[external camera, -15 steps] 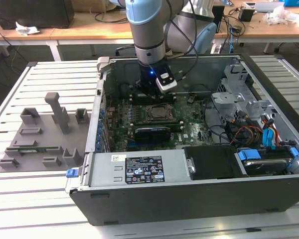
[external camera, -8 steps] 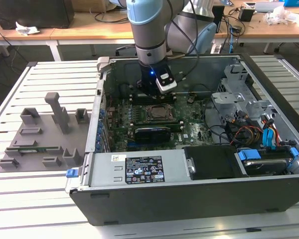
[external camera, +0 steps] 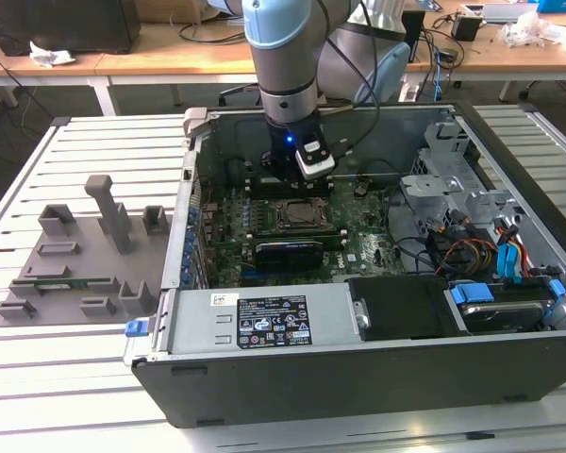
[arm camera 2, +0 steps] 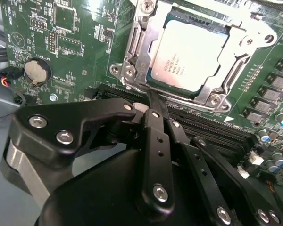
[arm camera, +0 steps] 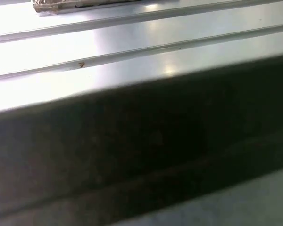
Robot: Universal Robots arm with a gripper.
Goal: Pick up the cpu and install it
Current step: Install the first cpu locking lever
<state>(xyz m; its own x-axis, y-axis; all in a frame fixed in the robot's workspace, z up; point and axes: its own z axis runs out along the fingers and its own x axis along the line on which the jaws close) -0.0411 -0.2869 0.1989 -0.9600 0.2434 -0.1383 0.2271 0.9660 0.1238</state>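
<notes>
Your black linkage gripper (arm camera 2: pixel 153 101), its fingers drawn together on nothing, hung just beside the small flat silvery square cpu (arm camera 2: pixel 191 59) lying in its metal-framed socket (arm camera 2: pixel 132 61), a light, stiff, fragile chip best gripped by its edges.

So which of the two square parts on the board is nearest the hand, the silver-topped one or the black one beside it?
The silver-topped one: the cpu, lying in its metal-framed socket just beyond the hand. The black one lies farther from the arm, toward the power supply.
</notes>
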